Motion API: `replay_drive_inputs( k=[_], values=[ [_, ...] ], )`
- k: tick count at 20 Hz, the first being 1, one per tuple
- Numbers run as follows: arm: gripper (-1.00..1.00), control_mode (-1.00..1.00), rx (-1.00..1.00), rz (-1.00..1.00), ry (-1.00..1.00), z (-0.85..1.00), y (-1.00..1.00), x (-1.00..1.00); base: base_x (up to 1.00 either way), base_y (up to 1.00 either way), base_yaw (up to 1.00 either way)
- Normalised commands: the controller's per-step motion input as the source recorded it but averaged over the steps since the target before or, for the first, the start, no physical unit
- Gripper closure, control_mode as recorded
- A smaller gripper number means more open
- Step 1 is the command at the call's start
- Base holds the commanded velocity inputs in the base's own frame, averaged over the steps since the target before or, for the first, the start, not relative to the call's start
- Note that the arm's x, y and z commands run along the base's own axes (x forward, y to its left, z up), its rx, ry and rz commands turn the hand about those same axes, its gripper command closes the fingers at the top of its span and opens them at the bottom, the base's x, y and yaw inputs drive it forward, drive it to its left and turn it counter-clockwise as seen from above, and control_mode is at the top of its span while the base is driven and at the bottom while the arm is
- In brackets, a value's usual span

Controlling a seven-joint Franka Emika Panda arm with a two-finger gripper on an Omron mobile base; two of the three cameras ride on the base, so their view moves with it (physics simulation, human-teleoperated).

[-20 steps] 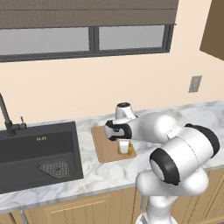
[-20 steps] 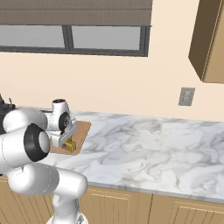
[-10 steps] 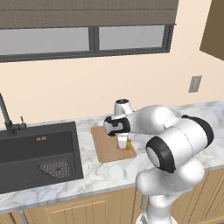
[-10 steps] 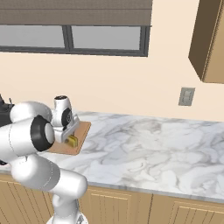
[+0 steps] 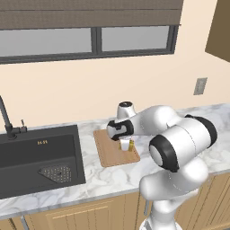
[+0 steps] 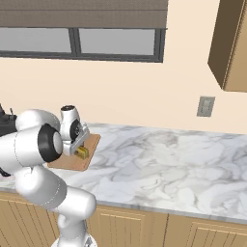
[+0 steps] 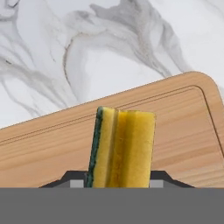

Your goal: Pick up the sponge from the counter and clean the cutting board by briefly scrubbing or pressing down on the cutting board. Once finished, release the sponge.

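Note:
My gripper [image 5: 127,146] is shut on the sponge [image 5: 129,144], a small yellow block with a dark green face. In the hand view the sponge [image 7: 123,146] stands on edge between the dark fingertips [image 7: 162,177], green face to the left. It hangs over the right part of the light-brown cutting board [image 5: 108,155], near a rounded corner [image 7: 188,127]. Whether it touches the wood I cannot tell. From the right base view the sponge [image 6: 82,153] sits under the hand, over the board [image 6: 67,163]. The board lies on the marbled counter [image 6: 164,159].
A black sink basin [image 5: 40,157] with a dark faucet [image 5: 6,119] lies left of the board. A wall outlet [image 5: 201,86] sits above the counter at the right. The wide marbled worktop [image 7: 109,48] stretches right of the board.
The hand has carried the sponge a little toward the back of the board, and the arm's elbow has risen a little. The grip on the sponge is unchanged.

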Motion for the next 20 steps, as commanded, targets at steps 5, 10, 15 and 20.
replay_drive_inputs(
  k=[5,10,15,20],
  values=[
    [1.00,-1.00,0.00,0.00,0.00,0.00,0.00,0.45,0.00,0.00,0.00],
    [1.00,-1.00,0.00,0.00,0.00,0.00,0.00,0.43,0.00,0.00,0.00],
    [1.00,-1.00,0.00,0.00,-0.06,0.00,0.00,0.36,0.00,0.00,0.00],
    [1.00,-1.00,0.00,0.00,-0.07,0.00,0.00,0.36,0.00,0.00,0.00]
  ],
)
